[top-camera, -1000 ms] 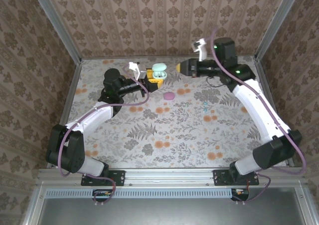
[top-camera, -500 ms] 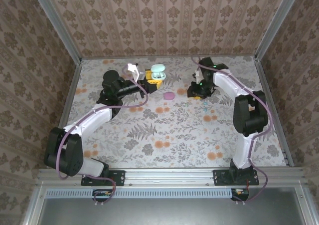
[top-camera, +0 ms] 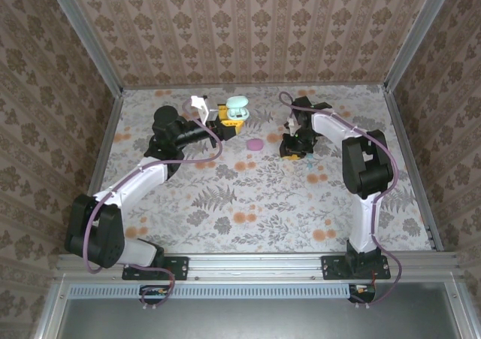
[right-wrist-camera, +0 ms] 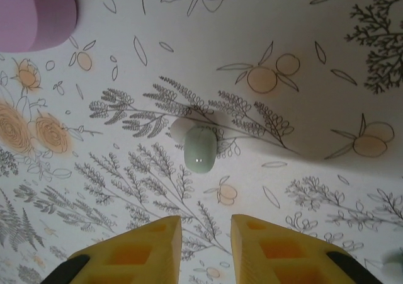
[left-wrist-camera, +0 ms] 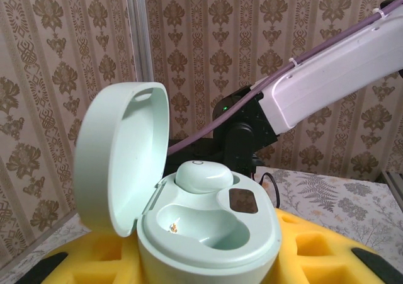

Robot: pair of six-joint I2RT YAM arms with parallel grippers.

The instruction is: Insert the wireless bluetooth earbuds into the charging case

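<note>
Left gripper (left-wrist-camera: 208, 262) is clamped on a mint-green pebble-shaped plastic charging case (left-wrist-camera: 211, 224). The yellow foam finger pads (left-wrist-camera: 315, 249) press both sides of its base. The case is held above the table toward the far edge, left of centre (top-camera: 237, 110), with its lid hinged up and open. In the left wrist view one mint-green rounded plastic earbud (left-wrist-camera: 203, 174) sits in the far socket. The near socket is empty, with a small gold contact showing at the bottom.

Right gripper (right-wrist-camera: 206, 233) points down at the floral-print table (top-camera: 248, 196) in the far half, right of centre (top-camera: 294, 148). Its yellow fingers stand a narrow gap apart with nothing between them. A second mint-green oval plastic earbud (right-wrist-camera: 200, 148) lies on the table just ahead of the fingertips, not touched.

A pink pebble-shaped closed case (top-camera: 255, 143) sits on the table between the two grippers; it is at the top left corner of the right wrist view (right-wrist-camera: 34, 10). A small teal item (top-camera: 310, 158) lies near the right gripper, too small to identify.
</note>
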